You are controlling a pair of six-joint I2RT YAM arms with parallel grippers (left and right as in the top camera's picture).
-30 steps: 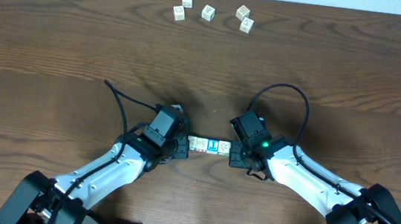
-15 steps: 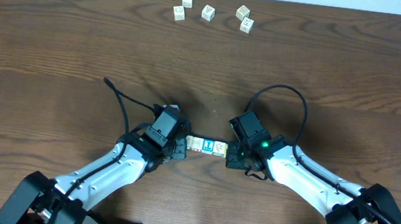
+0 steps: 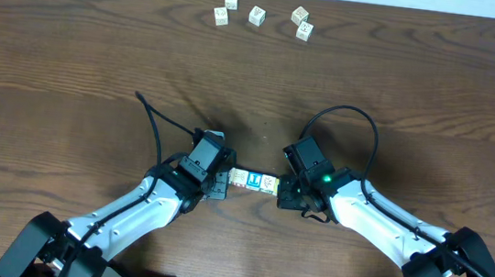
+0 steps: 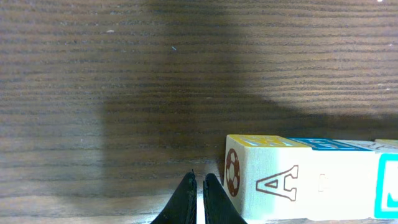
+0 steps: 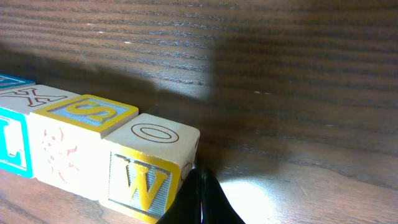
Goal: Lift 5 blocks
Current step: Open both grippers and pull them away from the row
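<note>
Between left jaws and right jaws, both closed: blocks [image 3: 254,181] in row | likely light, stiff, slick; row may buckle | press end faces

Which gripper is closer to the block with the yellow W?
Right. The right gripper sits right at the W block, at one end of the row; the left gripper is at the other end, beside the A block.
</note>
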